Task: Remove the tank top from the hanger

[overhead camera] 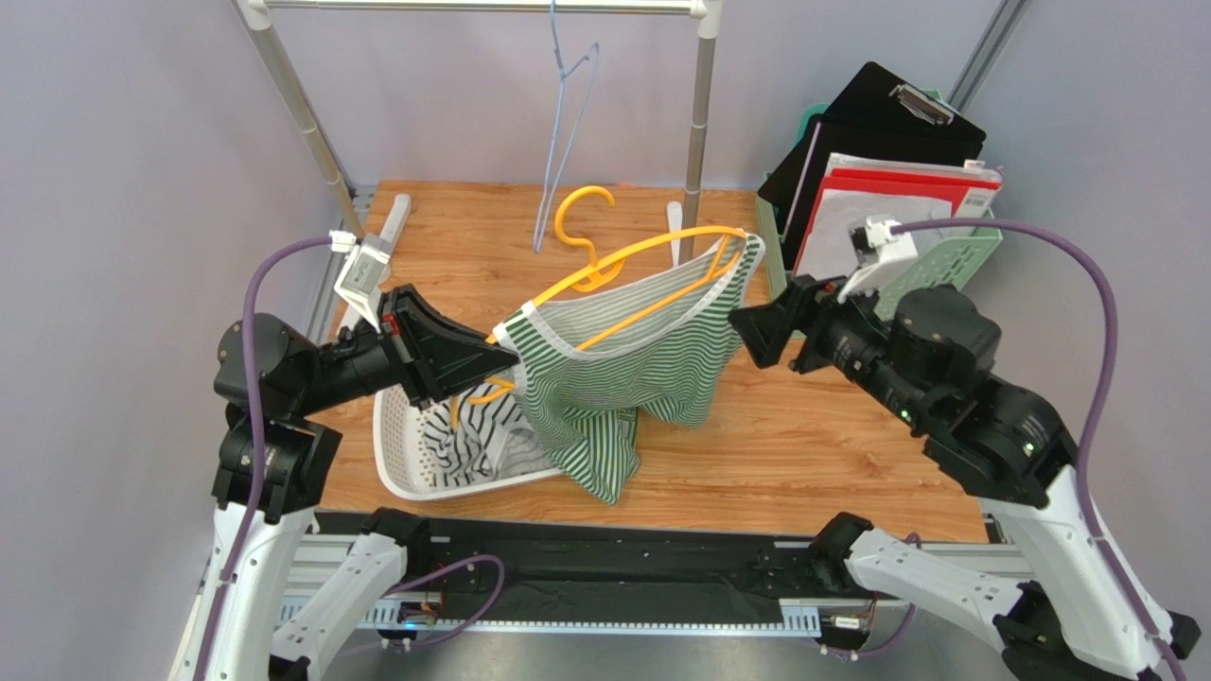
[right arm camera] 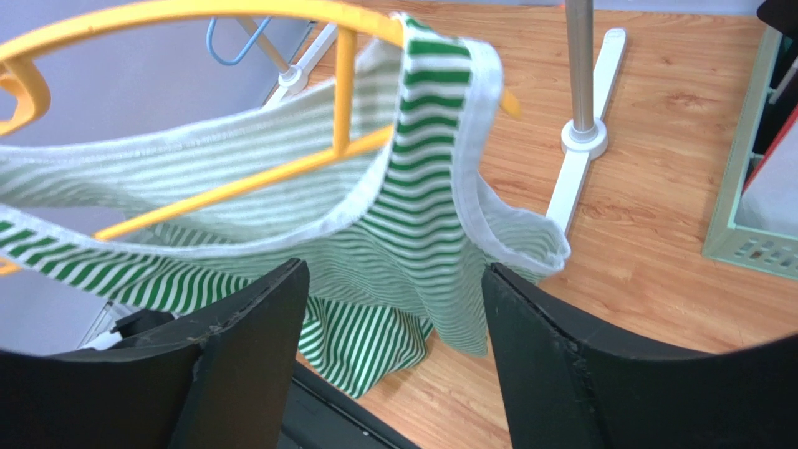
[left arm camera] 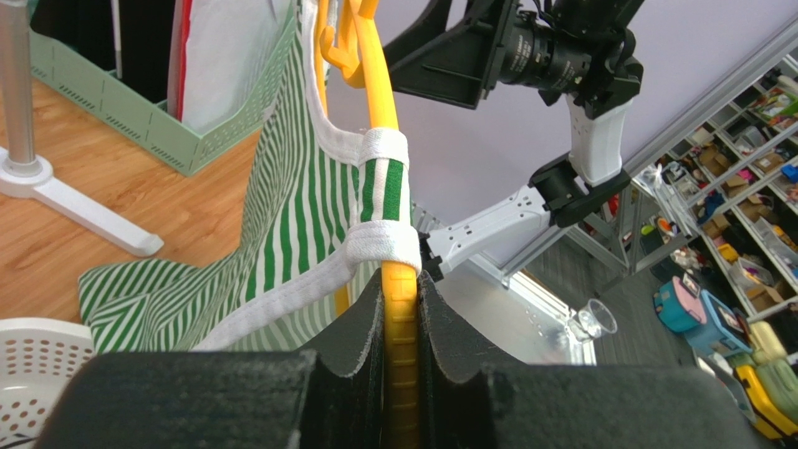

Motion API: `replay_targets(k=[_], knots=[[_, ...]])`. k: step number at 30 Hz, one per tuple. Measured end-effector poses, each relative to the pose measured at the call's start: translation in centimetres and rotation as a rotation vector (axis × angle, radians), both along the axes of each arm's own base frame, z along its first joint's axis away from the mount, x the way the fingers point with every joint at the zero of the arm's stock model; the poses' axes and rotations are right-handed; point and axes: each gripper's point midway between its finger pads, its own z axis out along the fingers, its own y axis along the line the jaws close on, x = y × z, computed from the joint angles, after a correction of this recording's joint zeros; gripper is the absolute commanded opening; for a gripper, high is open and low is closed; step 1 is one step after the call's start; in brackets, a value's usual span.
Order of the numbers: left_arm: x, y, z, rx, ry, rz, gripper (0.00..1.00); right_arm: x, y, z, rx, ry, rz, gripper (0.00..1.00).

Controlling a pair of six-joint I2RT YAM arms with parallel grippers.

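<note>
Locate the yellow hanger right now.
Top view, centre of the table: the yellow hanger is clamped at its left end in the left gripper, tank top draped on it, the open right gripper just off its right end.

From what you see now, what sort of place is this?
Probably a robotics lab test cell: a wooden table between plain grey walls, a small clothes rack, and cluttered storage shelves beyond in the left wrist view.
</note>
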Motion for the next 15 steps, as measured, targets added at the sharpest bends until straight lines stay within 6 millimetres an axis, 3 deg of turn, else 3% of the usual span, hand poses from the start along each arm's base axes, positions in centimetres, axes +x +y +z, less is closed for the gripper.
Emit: replay_targets(k=[8,9,15], knots=[[-0.4,0.1,-0.5,0.004,-0.002,0.002,0.0,3.0,3.0,-1.2,-0.028,0.035,0.01,0.55],[-0.5,0.2,-0.4,0.004,-0.003,0.002,0.0,3.1,3.1,-1.2,-0.029,0.036,0.01,0.44],[-0.8,0.2,-0.5,0.005,-0.005,0.003,0.0,3.4,3.4,-0.7,-0.01,0.02,0.008,0.31]])
